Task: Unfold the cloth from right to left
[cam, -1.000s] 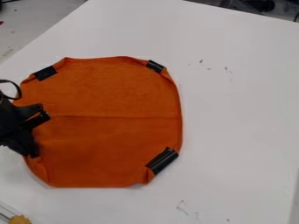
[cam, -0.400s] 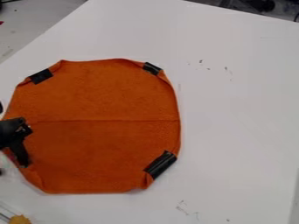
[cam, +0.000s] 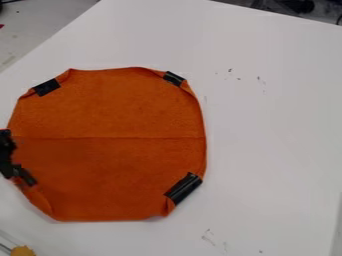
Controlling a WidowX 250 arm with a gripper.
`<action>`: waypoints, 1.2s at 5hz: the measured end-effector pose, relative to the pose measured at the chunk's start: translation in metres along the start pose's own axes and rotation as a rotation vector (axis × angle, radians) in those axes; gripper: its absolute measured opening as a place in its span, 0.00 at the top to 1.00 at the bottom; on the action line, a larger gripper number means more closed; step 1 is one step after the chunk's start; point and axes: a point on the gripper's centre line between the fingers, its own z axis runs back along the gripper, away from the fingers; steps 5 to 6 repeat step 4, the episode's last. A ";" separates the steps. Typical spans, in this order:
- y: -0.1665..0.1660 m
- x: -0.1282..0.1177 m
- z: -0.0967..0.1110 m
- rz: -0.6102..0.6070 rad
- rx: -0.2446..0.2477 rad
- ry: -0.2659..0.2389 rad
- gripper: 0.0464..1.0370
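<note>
Change first: the black two-finger tool has shifted out towards the view's left edge, at the near rim of the orange fabric cloth. Over the earlier part of that shift the cloth slid slightly the same way; since the middle frame it looks put. Can't tell from here whether the tool is spread, pressed together or pinching fabric. For the task: cloth already lies broadly open, so the unfolding looks nearly or fully done; my guess is let go if holding, then lift clear. Risk: a snag would drag the whole sheet or fold the edge back.

Cloth is on the white, smooth bench, partly under the tool and stretching away rightwards from it. Soft, matte, finely napped look; rounded, roughly eight-sided outline, cut-off corners, thin straight crease running across from beside the tool. Dark patches on turned-in corners: flat black patch above the tool, small shiny black strip farther off, up and right, larger glossy black strip well right, slightly lower. Yellow-brown lumpy piece well below the tool.
</note>
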 end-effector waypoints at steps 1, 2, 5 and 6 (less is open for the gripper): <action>-0.002 0.011 0.011 -0.125 0.005 -0.024 0.04; -0.013 0.021 0.021 -0.359 -0.109 -0.041 0.04; -0.015 0.029 0.024 -0.568 -0.179 -0.028 0.04; -0.015 0.029 0.024 -0.568 -0.179 -0.028 0.04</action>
